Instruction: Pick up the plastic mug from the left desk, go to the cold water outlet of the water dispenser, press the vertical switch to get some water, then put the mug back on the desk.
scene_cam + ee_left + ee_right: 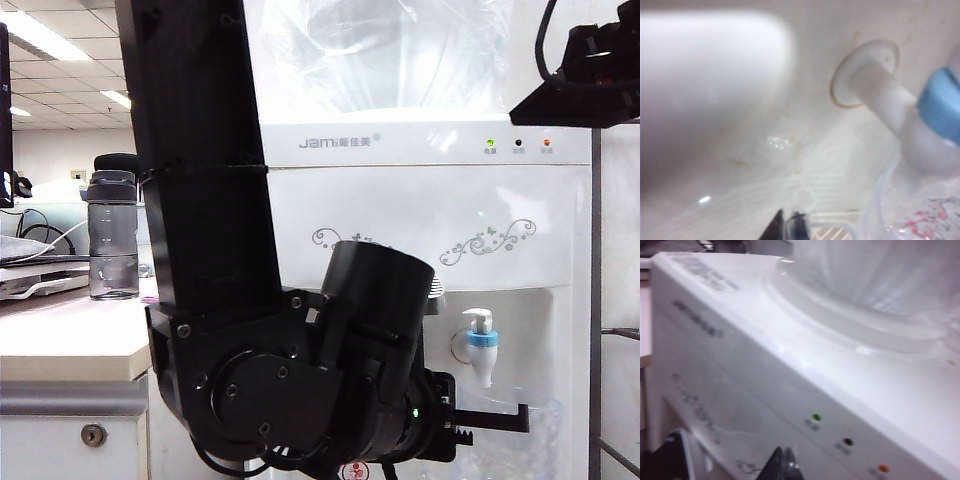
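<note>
White plastic fills the exterior view: the water dispenser (420,200) stands right of the worktop (70,340), and my left arm crosses in front, its end effector (500,420) reaching into the tap recess below the cold water outlet (481,345), whose vertical switch (478,320) stands upright on top; the recess walls leave little side room

From my left wrist, the blue-collared outlet (935,115) hangs just above the plastic mug (912,210), whose clear rim is close under the spout; my left end effector (787,227) is clamped shut, I judge on the mug

From my right wrist, my right end effector (784,465) is closed and empty, high beside the indicator lights (816,417), well above the switch, so it must descend to press
</note>
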{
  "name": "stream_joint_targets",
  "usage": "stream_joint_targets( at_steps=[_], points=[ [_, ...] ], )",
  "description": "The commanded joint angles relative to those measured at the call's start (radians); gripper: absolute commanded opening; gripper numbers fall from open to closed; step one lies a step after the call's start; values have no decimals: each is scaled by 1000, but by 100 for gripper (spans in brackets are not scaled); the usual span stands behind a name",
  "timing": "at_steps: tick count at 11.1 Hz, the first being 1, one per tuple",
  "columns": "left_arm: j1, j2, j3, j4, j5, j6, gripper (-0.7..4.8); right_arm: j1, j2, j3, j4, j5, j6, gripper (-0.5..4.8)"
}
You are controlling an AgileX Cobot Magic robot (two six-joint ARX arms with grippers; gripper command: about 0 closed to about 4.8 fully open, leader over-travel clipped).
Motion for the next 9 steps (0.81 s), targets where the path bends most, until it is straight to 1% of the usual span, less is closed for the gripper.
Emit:
stream_joint_targets(
  at_steps=[1,2,3,9],
  points=[
    [-1,4,4,-72,154,65,-5,-24,-5,5,48,19,7,-5],
    [-1,4,4,-86,214,102,-5,-44,-5,5,67,19,7,-5],
    [0,4,2,-91,242,117,-6,-53,-5,5,76,19,8,-5],
    [0,4,0,-98,295,126,-5,-84,-8,5,99,19,25,-5]
  ],
)
